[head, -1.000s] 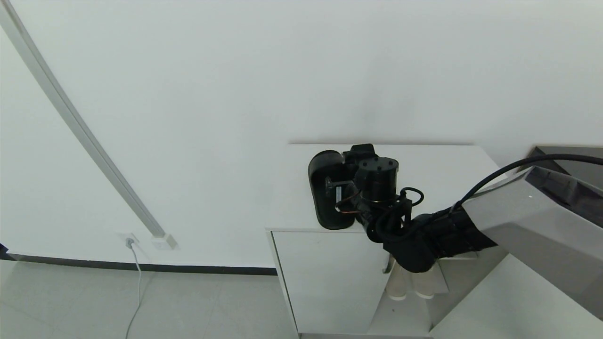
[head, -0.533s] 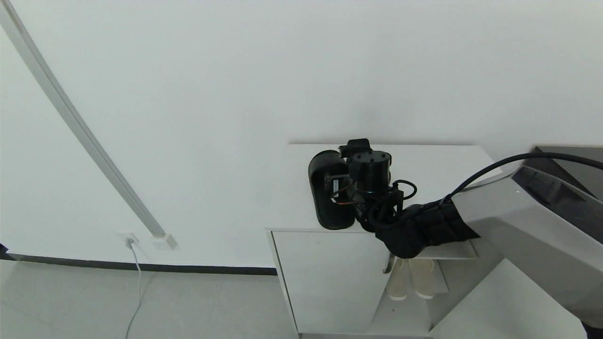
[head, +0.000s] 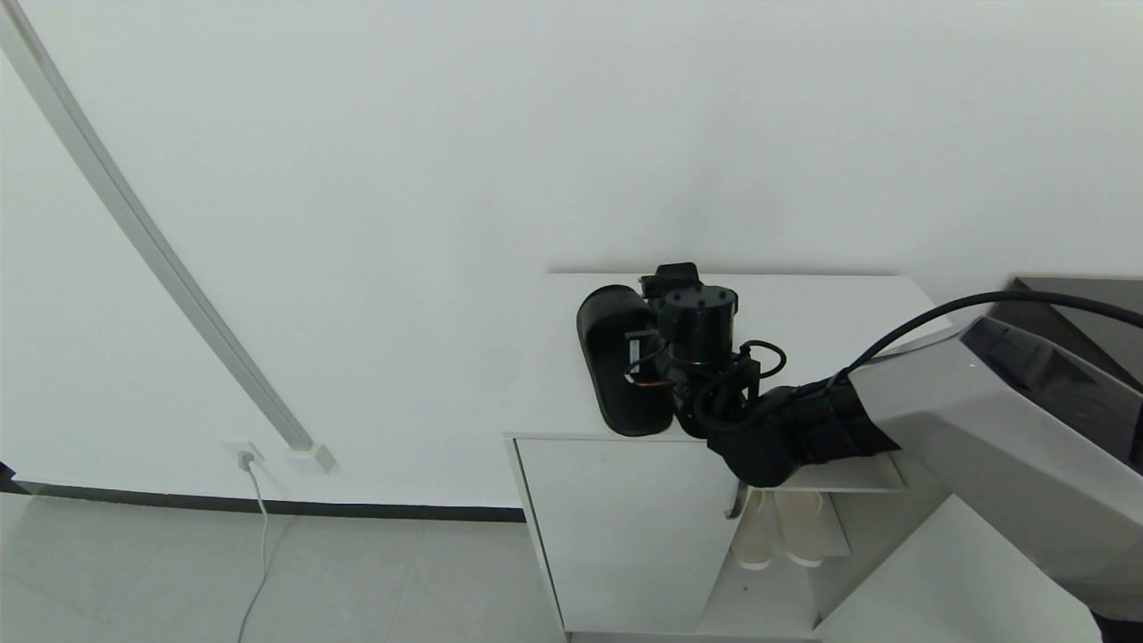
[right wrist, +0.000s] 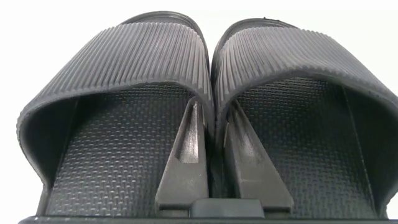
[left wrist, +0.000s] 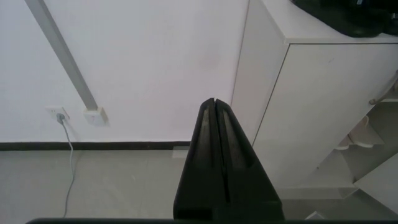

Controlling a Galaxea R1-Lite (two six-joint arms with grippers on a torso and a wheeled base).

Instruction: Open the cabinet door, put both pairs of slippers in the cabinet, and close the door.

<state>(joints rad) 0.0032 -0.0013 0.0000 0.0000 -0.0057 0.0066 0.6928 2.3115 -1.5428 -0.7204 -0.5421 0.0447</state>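
Note:
A pair of black slippers (head: 621, 371) lies on the top of the white cabinet (head: 830, 313), near its front edge. My right gripper (right wrist: 214, 149) has one finger inside each slipper (right wrist: 124, 93) and is shut on their two inner walls. The cabinet's left door (head: 625, 527) is closed and its right side stands open. A pair of beige slippers (head: 777, 531) sits on a shelf inside. My left gripper (left wrist: 214, 109) is shut on nothing, at about the height of the cabinet top, in front of its left side (left wrist: 323, 112).
The open right door panel (head: 946, 580) juts out at the lower right. A wall socket with a cable (head: 246, 460) sits low on the wall to the left, above grey floor (head: 179, 580). A slanted grey rail (head: 134, 223) runs down the wall.
My right arm has moved slightly across the cabinet top, and the black slippers have shifted a little to the left with it.

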